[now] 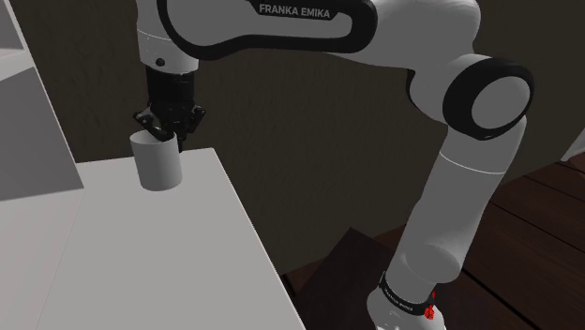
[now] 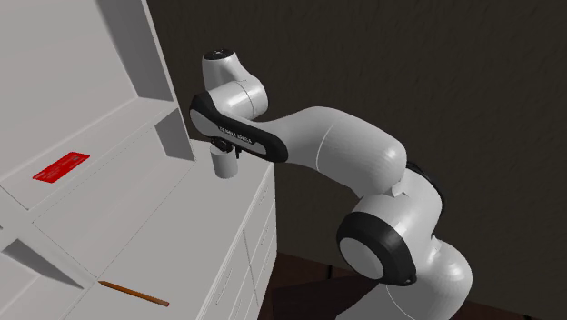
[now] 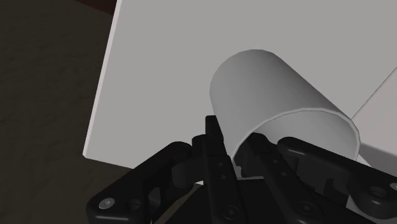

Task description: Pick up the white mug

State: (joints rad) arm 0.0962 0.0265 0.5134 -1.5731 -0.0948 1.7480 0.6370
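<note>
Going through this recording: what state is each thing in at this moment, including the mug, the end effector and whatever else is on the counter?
mug: upright on the counter, near its corner.
end effector: down at the mug's rim; grip cannot be told.
red card: lying flat on a shelf above the counter.
pencil: lying flat.
drawers: shut.

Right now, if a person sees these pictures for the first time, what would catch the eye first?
The big white arm strikes first, bending from the second exterior view's lower right up to the white counter. Next comes its black gripper, down at the rim of the pale mug standing upright near the counter's edge. A red label lies on the white surface at the second exterior view's left.
</note>
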